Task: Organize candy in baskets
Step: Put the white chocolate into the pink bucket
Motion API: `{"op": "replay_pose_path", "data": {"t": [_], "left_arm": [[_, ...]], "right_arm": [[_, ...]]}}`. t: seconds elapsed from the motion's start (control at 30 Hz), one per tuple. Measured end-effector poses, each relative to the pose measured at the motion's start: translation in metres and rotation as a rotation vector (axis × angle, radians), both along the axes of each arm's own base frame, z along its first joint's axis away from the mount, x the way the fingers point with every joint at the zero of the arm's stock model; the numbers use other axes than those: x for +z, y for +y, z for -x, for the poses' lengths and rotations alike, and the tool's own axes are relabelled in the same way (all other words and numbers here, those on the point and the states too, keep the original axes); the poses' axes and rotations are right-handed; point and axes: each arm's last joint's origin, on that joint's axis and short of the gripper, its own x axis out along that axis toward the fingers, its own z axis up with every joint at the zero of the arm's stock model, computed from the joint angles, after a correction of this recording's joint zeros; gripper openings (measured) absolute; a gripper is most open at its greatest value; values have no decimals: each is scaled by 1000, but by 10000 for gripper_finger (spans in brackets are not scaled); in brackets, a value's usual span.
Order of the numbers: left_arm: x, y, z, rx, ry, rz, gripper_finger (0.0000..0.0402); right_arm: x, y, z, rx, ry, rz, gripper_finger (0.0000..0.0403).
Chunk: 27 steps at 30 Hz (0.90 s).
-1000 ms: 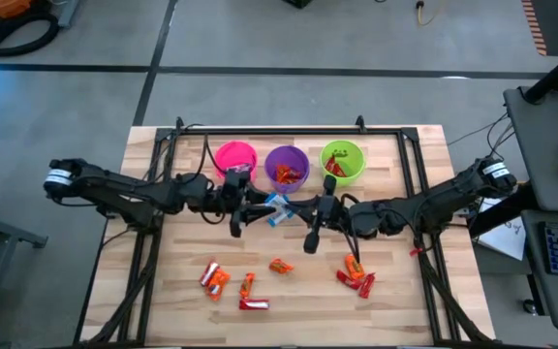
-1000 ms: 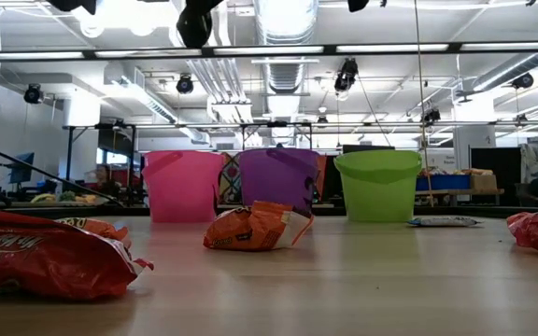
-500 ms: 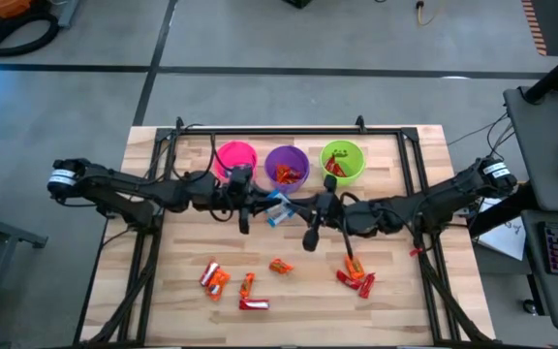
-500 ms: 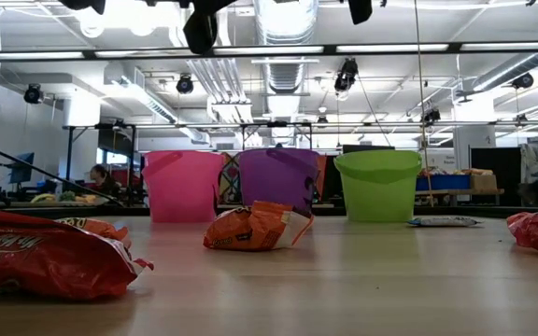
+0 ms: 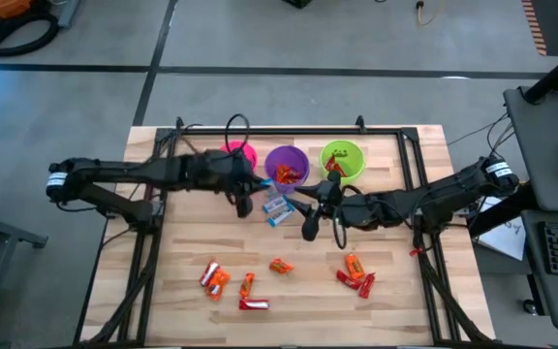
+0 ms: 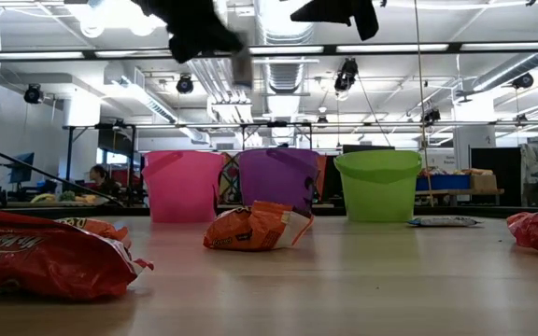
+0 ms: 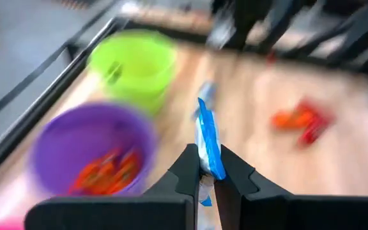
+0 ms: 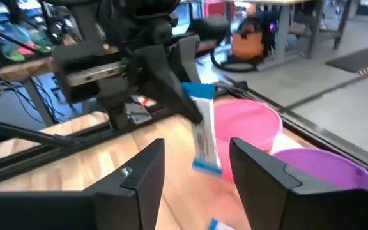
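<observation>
Wooden bench point(image 5: 182, 310), then pink point(image 5: 244, 151), purple point(image 5: 286, 165) and green point(image 5: 342, 160) buckets along the back. Left gripper point(image 7: 204, 176) has its fingers clamped on a blue candy point(image 7: 207, 145) near the purple bucket; right gripper point(image 8: 197, 169) faces it, fingers apart, empty. Orange candies point(image 5: 217, 277) lie up front.

Bright, even overhead light from ceiling tube lamps point(image 6: 390, 47) that glare white at twelve o'clock in the low view. Shadows on the surface point(image 5: 395, 301) stay soft. The left wrist view smears with motion blur; farther candy sits out of focus.
</observation>
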Motion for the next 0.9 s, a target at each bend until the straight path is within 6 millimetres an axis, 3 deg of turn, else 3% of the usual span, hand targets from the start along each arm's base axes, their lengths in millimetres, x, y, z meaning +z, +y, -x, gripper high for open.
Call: {"op": "replay_pose_path", "data": {"t": [0.23,0.47,0.67,0.9], "left_arm": [[2,53,27,111,237,-102,5],[-21,107,55,203,287,-3,5],[-35,125,68,260,317,-7,5],[-41,131,65,269,325,1,23]], "right_arm": [[4,-2,1,-18,63,-27,175],[6,-13,1,-73,82,-88,175],[14,-36,1,-114,155,-192,176],[27,-65,3,-134,217,-287,176]]}}
